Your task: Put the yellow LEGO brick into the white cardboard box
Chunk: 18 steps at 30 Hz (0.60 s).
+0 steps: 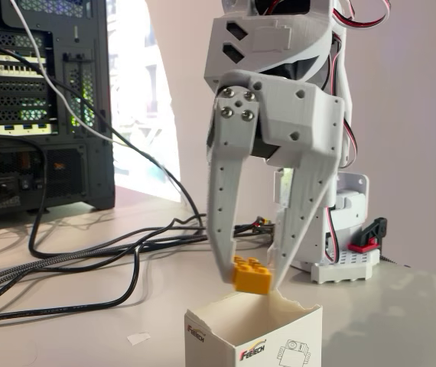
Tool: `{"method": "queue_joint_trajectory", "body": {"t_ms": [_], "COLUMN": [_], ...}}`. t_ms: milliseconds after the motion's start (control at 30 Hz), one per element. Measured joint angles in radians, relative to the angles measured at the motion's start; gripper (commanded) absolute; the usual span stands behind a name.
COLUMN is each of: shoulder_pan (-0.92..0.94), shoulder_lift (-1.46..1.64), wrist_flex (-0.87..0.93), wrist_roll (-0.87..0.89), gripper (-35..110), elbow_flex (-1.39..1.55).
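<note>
The brick [251, 276] was orange-yellow; the box [253, 333] below it was white, with a red-and-black logo. The gripper [250, 280] above the box was white.

The gripper [250, 277] is formed of matt white plastic with faint printed layer lines, fastened by shiny metal screws [235, 104], while the yellow LEGO brick [252, 276] pinched between its fingertips is seen as smooth, slightly glossy plastic. The white cardboard box [252, 333] is made of thin matt card with a roughly torn rim. The table [65, 336] is finished smooth and pale, and one of the cables [19, 269] on it is sheathed in braided fabric.
</note>
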Motion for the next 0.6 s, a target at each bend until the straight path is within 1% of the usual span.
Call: {"method": "queue_joint_trajectory", "body": {"t_ms": [100, 167, 233, 300, 333, 500, 600], "shoulder_pan": [-0.002, -0.003, -0.005, -0.003, -0.003, -0.003, -0.003], "shoulder_lift": [0.003, 0.003, 0.003, 0.003, 0.005, 0.026, 0.034], "wrist_flex": [-0.011, -0.011, -0.011, -0.011, -0.011, -0.011, -0.011], "wrist_roll": [0.0, 0.0, 0.0, 0.0, 0.0, -0.005, -0.009], "gripper": [-8, -5, 3, 16, 20, 18, 10], "elbow_flex": [0.0, 0.0, 0.0, 0.0, 0.0, 0.0, 0.0]}}
